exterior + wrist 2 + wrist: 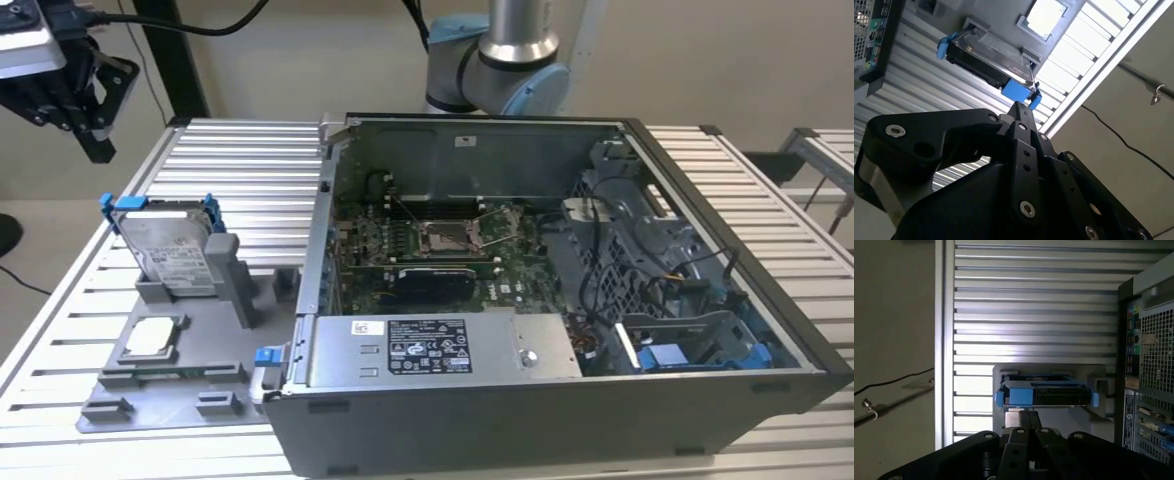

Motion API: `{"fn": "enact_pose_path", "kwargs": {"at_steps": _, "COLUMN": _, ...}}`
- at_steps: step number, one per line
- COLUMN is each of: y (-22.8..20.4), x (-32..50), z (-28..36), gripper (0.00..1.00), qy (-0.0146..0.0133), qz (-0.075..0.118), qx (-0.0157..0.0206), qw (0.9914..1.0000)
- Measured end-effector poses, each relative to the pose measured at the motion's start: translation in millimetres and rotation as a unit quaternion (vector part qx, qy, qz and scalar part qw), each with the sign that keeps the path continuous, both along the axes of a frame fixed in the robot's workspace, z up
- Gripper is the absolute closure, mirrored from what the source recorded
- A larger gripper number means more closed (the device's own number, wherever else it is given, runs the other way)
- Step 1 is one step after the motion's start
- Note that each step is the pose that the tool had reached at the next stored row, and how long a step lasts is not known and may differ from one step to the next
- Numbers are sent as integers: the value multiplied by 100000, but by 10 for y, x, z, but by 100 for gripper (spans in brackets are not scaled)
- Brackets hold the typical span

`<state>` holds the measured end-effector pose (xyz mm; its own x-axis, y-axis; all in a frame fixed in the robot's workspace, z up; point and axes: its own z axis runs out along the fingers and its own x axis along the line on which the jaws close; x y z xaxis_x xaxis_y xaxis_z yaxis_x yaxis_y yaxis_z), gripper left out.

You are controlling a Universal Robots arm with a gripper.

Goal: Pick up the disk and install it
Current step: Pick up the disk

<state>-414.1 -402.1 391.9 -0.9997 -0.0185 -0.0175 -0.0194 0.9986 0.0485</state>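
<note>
The disk point(171, 245) is a silver-grey drive with a white label in a blue bracket. It stands on edge in a slot of the grey fixture point(174, 375) on the table, at the exterior view's left. My black gripper point(100, 150) hangs well above it, apart from it, with its fingers shut together on nothing. Both wrist views look down past the shut gripper tips point(1018, 106) point(1025, 414) onto the disk point(986, 52) point(1046, 394), whose blue bracket ends show at either side.
An open computer case point(534, 420) fills the middle and right of the slatted table, with the motherboard, a grey box with a black label point(427, 345) and a blue-tabbed bay point(667, 355) inside. A small square chip point(150, 337) lies on the fixture. The arm's base point(514, 60) stands behind the case.
</note>
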Motion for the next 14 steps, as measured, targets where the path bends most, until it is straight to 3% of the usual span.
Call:
{"fn": "enact_pose_path", "kwargs": {"at_steps": 3, "y": 0, "x": 1, "z": 0, "gripper": 100, "qy": 1, "qz": 2303, "qx": -13, "qw": 99973}}
{"fn": "enact_pose_path", "kwargs": {"at_steps": 7, "y": 0, "x": 1, "z": 0, "gripper": 100, "qy": 1, "qz": 5942, "qx": -24, "qw": 99823}}
{"fn": "enact_pose_path", "kwargs": {"at_steps": 10, "y": 0, "x": 1, "z": 0, "gripper": 100, "qy": 0, "qz": 8664, "qx": -28, "qw": 99624}}
{"fn": "enact_pose_path", "kwargs": {"at_steps": 14, "y": 0, "x": 1, "z": -1, "gripper": 100, "qy": -5, "qz": 12344, "qx": -40, "qw": 99235}}
